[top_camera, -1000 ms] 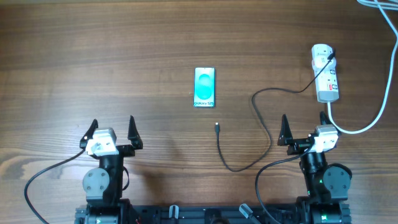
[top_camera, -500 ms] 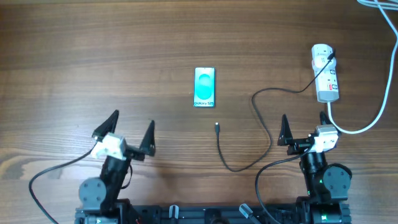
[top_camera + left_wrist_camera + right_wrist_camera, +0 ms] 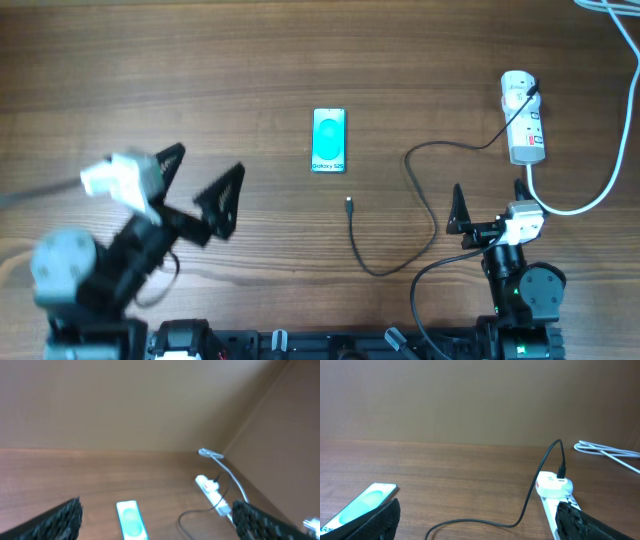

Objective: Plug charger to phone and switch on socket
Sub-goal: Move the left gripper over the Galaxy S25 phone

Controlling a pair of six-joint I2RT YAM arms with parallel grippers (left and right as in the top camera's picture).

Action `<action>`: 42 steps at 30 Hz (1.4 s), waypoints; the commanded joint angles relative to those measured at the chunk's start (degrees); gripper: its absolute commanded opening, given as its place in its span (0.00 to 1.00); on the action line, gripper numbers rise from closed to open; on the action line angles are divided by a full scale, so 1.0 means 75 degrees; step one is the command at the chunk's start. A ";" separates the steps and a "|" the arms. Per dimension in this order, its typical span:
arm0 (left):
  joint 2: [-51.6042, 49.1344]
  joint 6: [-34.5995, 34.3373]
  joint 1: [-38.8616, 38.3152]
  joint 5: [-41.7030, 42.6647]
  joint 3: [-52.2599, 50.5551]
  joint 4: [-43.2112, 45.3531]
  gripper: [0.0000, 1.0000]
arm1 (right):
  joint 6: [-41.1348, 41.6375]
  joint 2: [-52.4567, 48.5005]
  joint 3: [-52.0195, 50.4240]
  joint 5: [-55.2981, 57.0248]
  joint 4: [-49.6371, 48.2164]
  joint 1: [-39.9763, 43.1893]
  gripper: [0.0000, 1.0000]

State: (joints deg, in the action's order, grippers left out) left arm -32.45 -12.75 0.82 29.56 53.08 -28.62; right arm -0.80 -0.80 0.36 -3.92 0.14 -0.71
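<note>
Overhead view of a brown wood-grain surface [image 3: 200, 70]. The small rectangular phone with a turquoise screen [image 3: 329, 140] lies flat near the centre, touching nothing. The thin black charger cable [image 3: 407, 165] runs from the upper end of the short white oblong power strip [image 3: 523, 120] at the right. It loops down across the surface and ends in a small black plug [image 3: 349, 204]. The plug lies loose just below and right of the phone, apart from it. A thicker white cord [image 3: 600, 195] leaves the strip's lower end and curves off towards the right edge.

The left claw [image 3: 208, 162], blurred and tilted, is raised over the left part of the surface. Its two dark fingers [image 3: 222, 195] are spread wide and hold nothing. The right claw [image 3: 488, 195] sits low at the near edge, below the strip, likewise wide open and empty. In the right wrist view, phone [image 3: 362, 505] and strip [image 3: 555, 487] lie ahead of its spread fingers [image 3: 370, 522].
</note>
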 commanded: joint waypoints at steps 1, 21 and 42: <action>-0.1574 0.0003 0.0032 0.1364 0.1641 -0.0813 1.00 | -0.0090 0.0029 -0.0006 0.0128 -0.0023 -0.0026 1.00; -0.9008 -0.0769 -0.3191 -0.3121 0.7825 -0.7571 1.00 | -0.0090 0.0029 -0.0006 0.0128 -0.0020 -0.0023 1.00; -1.2225 -0.1786 -0.3745 -0.3133 0.7813 -0.5208 1.00 | -0.0090 0.0029 -0.0006 0.0128 -0.0020 -0.0026 1.00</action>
State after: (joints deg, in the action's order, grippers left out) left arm -122.34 -25.65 -27.03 7.05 110.65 -68.53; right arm -0.80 -0.80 0.36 -3.79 0.19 -0.71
